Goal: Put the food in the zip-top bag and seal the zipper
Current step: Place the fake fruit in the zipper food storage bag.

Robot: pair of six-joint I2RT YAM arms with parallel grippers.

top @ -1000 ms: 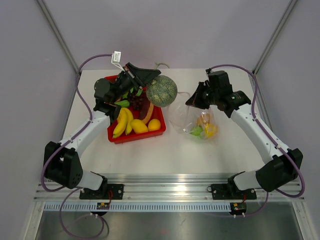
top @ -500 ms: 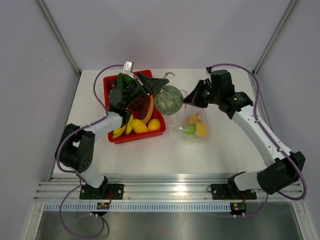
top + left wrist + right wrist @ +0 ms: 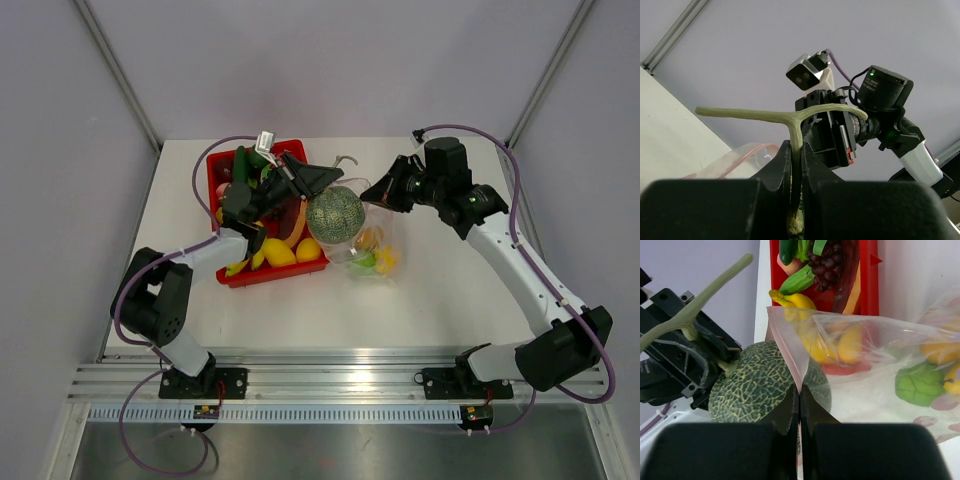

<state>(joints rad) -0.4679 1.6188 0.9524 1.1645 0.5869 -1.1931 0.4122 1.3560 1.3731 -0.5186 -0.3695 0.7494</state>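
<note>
1. Melon [image 3: 334,213] hangs at centre frame, between the red tray [image 3: 270,278] on its left and the zip-top bag [image 3: 372,245] on its right, against the bag's mouth.
2. Left gripper [image 3: 796,150] is clamped on the melon's T-shaped stem [image 3: 790,114].
3. Right gripper [image 3: 799,396] is pinched together on the bag's pink zipper [image 3: 782,346] edge.
4. Yellow and green toy food [image 3: 920,383] lies inside the bag.

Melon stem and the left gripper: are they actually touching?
Touching. The left wrist view shows the melon stem pinched inside the shut left gripper, pressed on both sides with no gap.
</note>
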